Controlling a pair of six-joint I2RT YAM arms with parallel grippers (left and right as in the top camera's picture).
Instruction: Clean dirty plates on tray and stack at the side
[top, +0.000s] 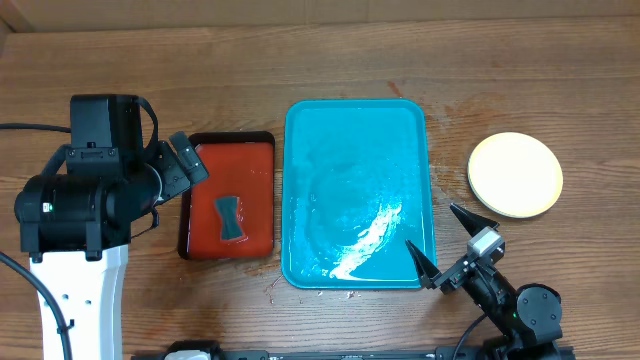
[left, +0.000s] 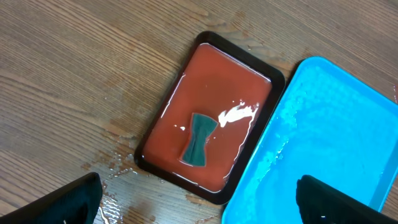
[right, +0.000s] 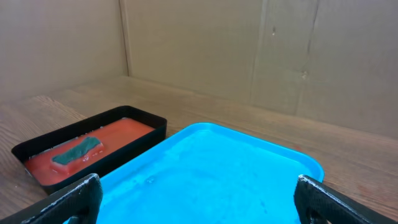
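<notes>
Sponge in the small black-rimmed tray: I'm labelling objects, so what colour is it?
The sponge is dark teal-green, clearest in the left wrist view.

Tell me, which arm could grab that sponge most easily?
Left. The left claw hovers open beside the small tray holding the sponge; the right claw sits beyond the blue tray.

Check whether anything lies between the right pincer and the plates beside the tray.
Nothing visible does. In the overhead view, only bare wooden table separates the open right pincer from the plates, which sit to the right of the blue tray.
</notes>
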